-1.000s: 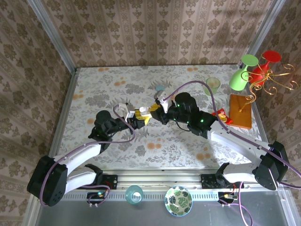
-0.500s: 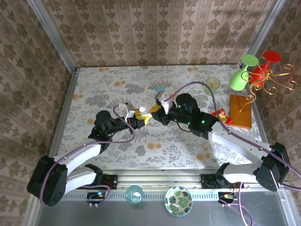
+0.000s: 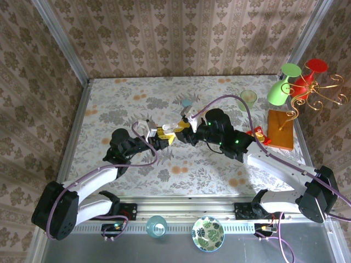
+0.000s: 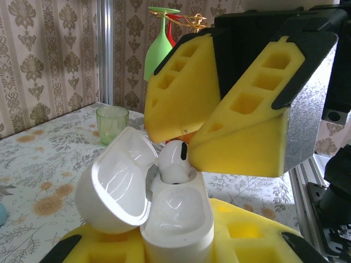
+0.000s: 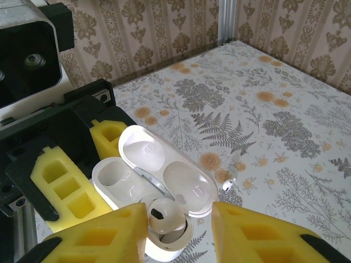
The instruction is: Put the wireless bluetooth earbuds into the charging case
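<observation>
readable text: none | labels, brands: none | numbers, signs: none legible on anything

We see a floral-patterned table (image 3: 120, 104); on it lie a small green cup (image 3: 248, 98), a teal-blue lump (image 3: 187, 102), a wooden block (image 3: 279, 140) and one white earbud (image 5: 227, 183).

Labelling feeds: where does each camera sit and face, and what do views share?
Top external: above and behind the bases, looking down on the table; both arms show.
Left wrist: behind the left pincer, facing the right pincer; its yellow fingers show below.
Right wrist: looks down between its yellow pads.
Wrist views share: open charging case, seated earbud.
</observation>
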Controlling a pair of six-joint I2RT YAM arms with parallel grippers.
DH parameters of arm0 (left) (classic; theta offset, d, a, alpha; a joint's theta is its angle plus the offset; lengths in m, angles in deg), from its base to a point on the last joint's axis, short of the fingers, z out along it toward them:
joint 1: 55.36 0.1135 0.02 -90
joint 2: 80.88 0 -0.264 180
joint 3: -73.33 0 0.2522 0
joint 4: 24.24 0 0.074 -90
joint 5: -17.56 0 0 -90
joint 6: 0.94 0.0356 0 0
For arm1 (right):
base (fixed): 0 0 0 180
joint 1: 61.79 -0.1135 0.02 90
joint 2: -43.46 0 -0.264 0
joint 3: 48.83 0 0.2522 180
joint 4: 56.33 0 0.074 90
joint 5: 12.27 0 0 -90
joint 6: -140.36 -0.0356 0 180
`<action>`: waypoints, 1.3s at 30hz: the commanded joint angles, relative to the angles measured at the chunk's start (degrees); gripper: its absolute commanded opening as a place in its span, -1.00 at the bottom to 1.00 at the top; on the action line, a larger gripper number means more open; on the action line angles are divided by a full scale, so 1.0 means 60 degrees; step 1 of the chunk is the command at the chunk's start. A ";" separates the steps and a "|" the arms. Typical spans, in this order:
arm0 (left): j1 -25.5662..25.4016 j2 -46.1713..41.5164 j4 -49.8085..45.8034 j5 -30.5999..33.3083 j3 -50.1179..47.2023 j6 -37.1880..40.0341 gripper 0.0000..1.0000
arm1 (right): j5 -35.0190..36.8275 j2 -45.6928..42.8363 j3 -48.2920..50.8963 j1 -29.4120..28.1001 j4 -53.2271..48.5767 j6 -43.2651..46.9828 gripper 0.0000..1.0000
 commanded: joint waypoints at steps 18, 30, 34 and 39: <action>0.0049 -0.0413 0.0904 -0.0140 -0.0396 0.1087 -0.90 | -0.0870 -0.0355 -0.0432 0.0576 -0.0134 -0.1562 0.56; 0.0047 -0.0745 0.0710 -0.0174 -0.0332 0.1106 -0.90 | -0.0405 0.0439 -0.0739 0.0533 -0.0851 -0.1366 0.52; 0.0044 -0.0792 0.0656 -0.0106 -0.0370 0.1216 -0.90 | -0.0611 0.0175 -0.0687 0.0517 -0.0728 -0.1367 0.52; 0.0058 -0.0788 0.0634 0.0001 -0.0480 0.1503 -0.91 | -0.1222 -0.0316 -0.0367 0.0664 -0.0054 -0.1781 0.54</action>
